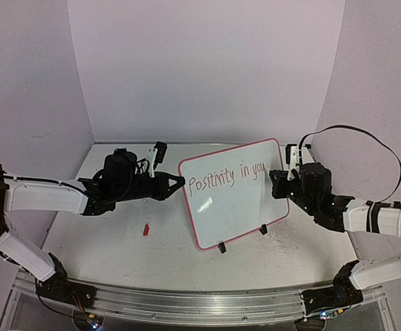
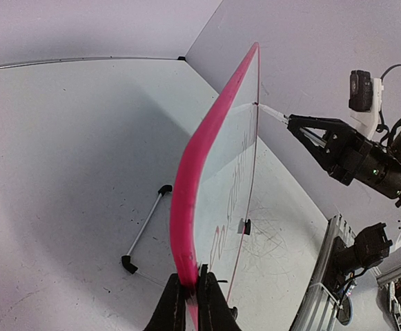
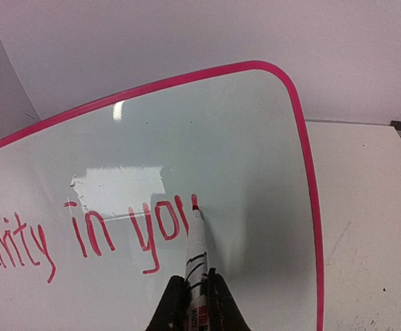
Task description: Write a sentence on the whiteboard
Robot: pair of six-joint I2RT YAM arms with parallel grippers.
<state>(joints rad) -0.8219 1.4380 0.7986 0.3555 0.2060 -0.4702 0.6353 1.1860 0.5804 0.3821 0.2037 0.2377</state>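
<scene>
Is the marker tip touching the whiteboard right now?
Touching. The left wrist view, edge-on to the whiteboard, shows the marker tip meeting its face with no gap; the right gripper holds it.

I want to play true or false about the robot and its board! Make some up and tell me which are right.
1. The left gripper pinches the whiteboard by its edge. True.
2. The right gripper is empty. False: it holds a marker, tip on the whiteboard.
3. The writing is blue. False: it is red.
4. The writing reads "Positivity in you". True.
5. The whiteboard lies flat. False: it stands tilted on its black feet.
</scene>
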